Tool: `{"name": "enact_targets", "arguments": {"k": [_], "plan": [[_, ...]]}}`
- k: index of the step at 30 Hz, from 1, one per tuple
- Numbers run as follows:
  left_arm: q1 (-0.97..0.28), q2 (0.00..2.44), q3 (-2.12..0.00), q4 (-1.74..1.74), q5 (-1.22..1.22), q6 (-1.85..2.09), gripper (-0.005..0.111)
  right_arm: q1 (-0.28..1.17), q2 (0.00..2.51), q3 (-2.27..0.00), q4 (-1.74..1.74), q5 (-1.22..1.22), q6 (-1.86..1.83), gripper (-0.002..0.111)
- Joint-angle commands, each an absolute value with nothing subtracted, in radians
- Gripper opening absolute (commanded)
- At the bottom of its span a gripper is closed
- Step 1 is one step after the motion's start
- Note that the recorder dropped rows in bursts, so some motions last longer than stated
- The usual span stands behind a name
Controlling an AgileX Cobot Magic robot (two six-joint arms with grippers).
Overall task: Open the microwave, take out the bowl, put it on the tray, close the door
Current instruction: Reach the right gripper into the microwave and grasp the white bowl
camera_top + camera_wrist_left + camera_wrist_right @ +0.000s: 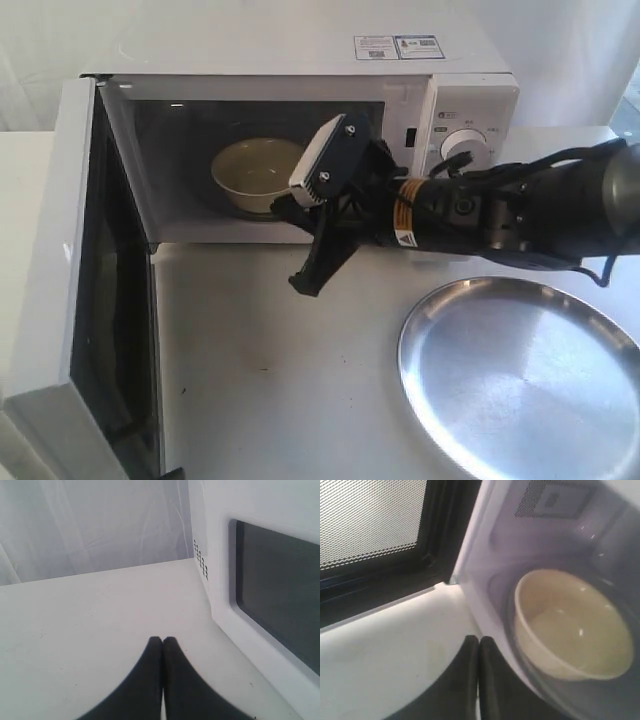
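Right claw [479, 641], pressed together, hovers before the bowl [570, 625], which looks light, rigid, glossy and breakable, so it is best pinched across its rim.

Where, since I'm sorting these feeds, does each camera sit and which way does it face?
Exterior: raised, looking down at microwave, tray, right gripper.
Left wrist: arm-mounted, facing the door; shut left gripper shows.
Right wrist: arm-mounted, facing the bowl; shut right gripper shows.
Shared: exterior and right wrist show the bowl.
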State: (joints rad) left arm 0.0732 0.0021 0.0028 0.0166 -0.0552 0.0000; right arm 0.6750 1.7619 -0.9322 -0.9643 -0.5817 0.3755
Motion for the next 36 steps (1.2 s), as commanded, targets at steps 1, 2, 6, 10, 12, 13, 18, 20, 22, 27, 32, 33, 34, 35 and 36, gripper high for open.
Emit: {"name": "enact_targets", "arguments": {"k": [1,2,6,10,12,13,18,20,22,27,32,33,34,35,36], "plan": [[0.069,0.000,0.000,0.009,-0.059,0.000,0.000,0.678,1.796,-1.028,-0.964,-0.556,0.310,0.008],[0.069,0.000,0.000,0.009,-0.059,0.000,0.000,0.680,1.810,-1.052,-0.971,-0.538,0.310,0.013],[0.069,0.000,0.000,0.009,-0.059,0.000,0.000,0.680,1.881,-1.119,-1.030,-0.522,0.317,0.040],[0.069,0.000,0.000,0.009,-0.059,0.000,0.000,0.709,1.945,-1.175,-1.032,-0.455,0.305,0.052],[0.069,0.000,0.000,0.009,-0.059,0.000,0.000,0.727,1.972,-1.204,-1.032,-0.400,0.274,0.052],[0.069,0.000,0.000,0.009,-0.059,0.000,0.000,0.734,1.986,-1.221,-1.032,-0.380,0.265,0.052],[0.069,0.000,0.000,0.009,-0.059,0.000,0.000,0.748,2.037,-1.296,-1.032,-0.359,0.265,0.052],[0.069,0.000,0.000,0.009,-0.059,0.000,0.000,0.748,2.056,-1.326,-1.032,-0.347,0.265,0.052],[0.069,0.000,0.000,0.009,-0.059,0.000,0.000,0.748,2.074,-1.356,-1.032,-0.313,0.265,0.052],[0.069,0.000,0.000,0.009,-0.059,0.000,0.000,0.748,2.121,-1.413,-1.032,-0.271,0.274,0.052],[0.069,0.000,0.000,0.009,-0.059,0.000,0.000,0.763,2.142,-1.431,-1.032,-0.217,0.290,0.048],[0.069,0.000,0.000,0.009,-0.059,0.000,0.000,0.766,2.142,-1.431,-1.032,-0.201,0.290,0.045],[0.069,0.000,0.000,0.009,-0.059,0.000,0.000,0.767,2.142,-1.433,-1.032,-0.184,0.290,0.039],[0.069,0.000,0.000,0.009,-0.059,0.000,0.000,0.770,2.142,-1.435,-1.028,-0.175,0.290,0.032],[0.069,0.000,0.000,0.009,-0.059,0.000,0.000,0.770,2.142,-1.435,-1.023,-0.173,0.297,0.022]]}}
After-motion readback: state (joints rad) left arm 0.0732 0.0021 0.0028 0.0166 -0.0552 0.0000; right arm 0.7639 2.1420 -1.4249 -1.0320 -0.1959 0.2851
